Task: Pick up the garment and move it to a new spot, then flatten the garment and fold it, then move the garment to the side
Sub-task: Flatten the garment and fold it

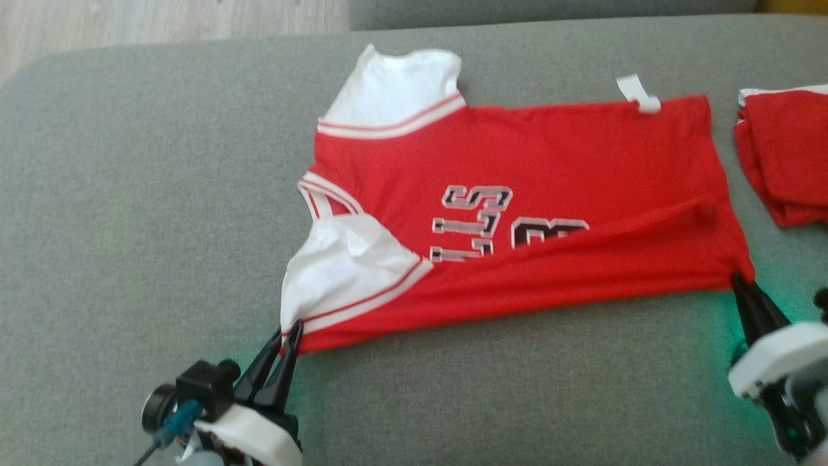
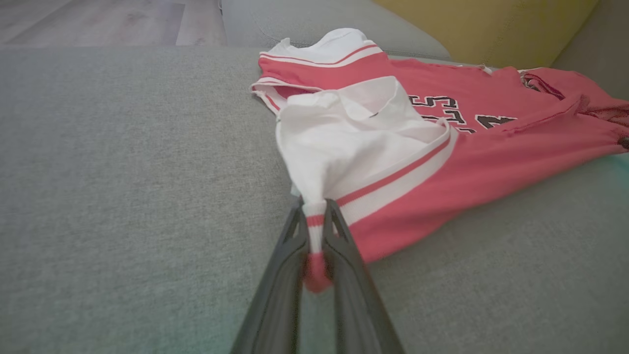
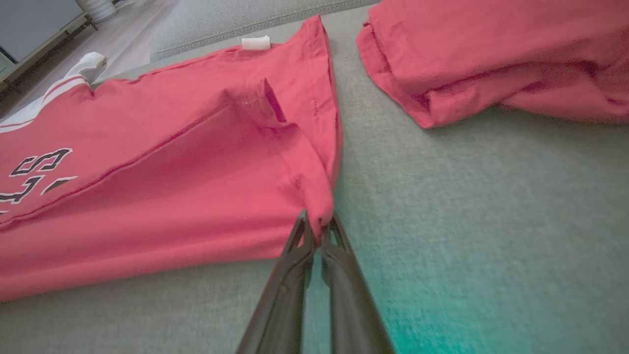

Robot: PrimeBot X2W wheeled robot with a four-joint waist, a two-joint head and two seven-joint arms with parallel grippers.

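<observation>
The red jersey (image 1: 517, 213) lies spread across the middle of the grey couch (image 1: 129, 226) in my head view. Its neck and white sleeves are toward 9 o'clock and its hem toward 3 o'clock. Its near side is already folded over lengthwise, with the loose edge across the lettering, and the near sleeve (image 1: 343, 272) is bunched up.

My left gripper (image 1: 289, 336), at 7 o'clock, is clamped on the striped band where that sleeve joins the body. The left wrist view shows cloth pinched between the closed fingers. My right gripper (image 1: 737, 281), at 4 o'clock, is closed on the near hem corner, with a nub of red fabric caught at its tips.

I judge this to be the start of a lengthwise fold, or a lift of the near edge. To do it well, I would raise both ends together and pull them gently apart so the edge goes taut. Then I would carry the edge toward 12 o'clock and line it up with the far edge by the white label (image 1: 638, 94).

The folded red cloth (image 1: 783, 155) at 3 o'clock sits near the hem, so I would keep my right arm clear of it.
</observation>
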